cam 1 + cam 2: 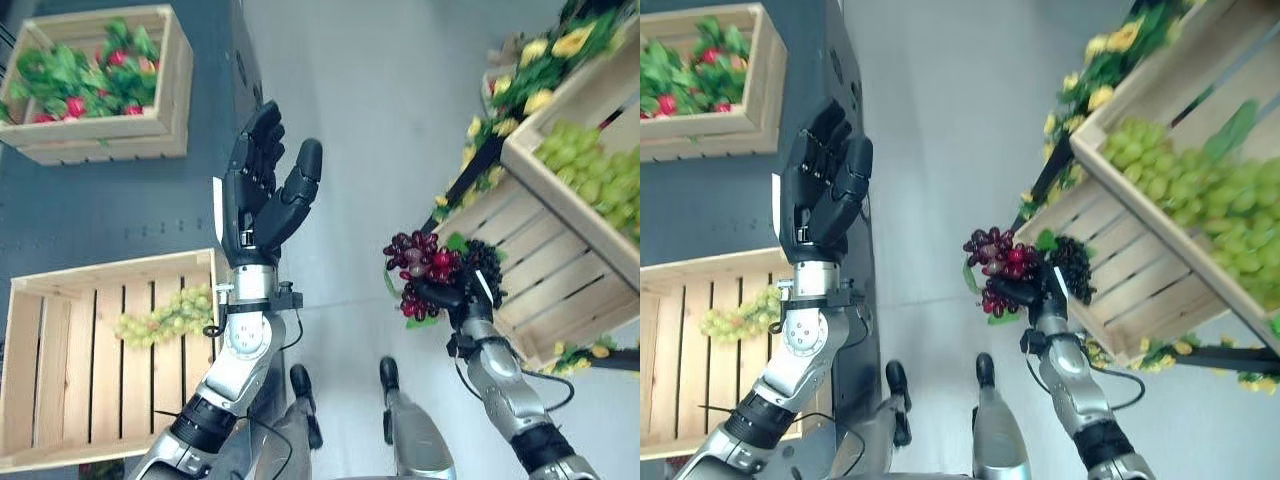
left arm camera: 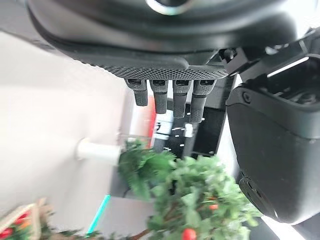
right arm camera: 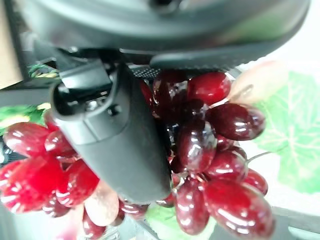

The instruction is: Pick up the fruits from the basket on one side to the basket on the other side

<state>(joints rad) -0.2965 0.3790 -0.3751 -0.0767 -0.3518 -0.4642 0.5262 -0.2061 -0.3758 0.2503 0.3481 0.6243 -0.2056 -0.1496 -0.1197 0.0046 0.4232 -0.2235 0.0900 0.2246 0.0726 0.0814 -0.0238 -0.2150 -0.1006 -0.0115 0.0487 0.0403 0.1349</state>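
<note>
A bunch of dark red grapes [image 1: 421,268] with a green leaf hangs in the air, and my right hand [image 1: 472,285] is shut on it, just off the front of the slatted crate [image 1: 545,262] at the right. Up close, my thumb [image 3: 117,140] presses across the red grapes [image 3: 215,150]. My left hand [image 1: 262,195] is raised mid-scene, open and holding nothing, its fingers [image 2: 172,95] straight. Below it to the left a wooden crate [image 1: 60,375] holds a bunch of green grapes [image 1: 165,315].
Another crate [image 1: 560,170] at the right, above the slatted one, is full of green grapes. Yellow flowers and foliage [image 1: 525,75] stand behind it. At the far left, a crate [image 1: 95,80] of greens with red fruit sits on the dark table top.
</note>
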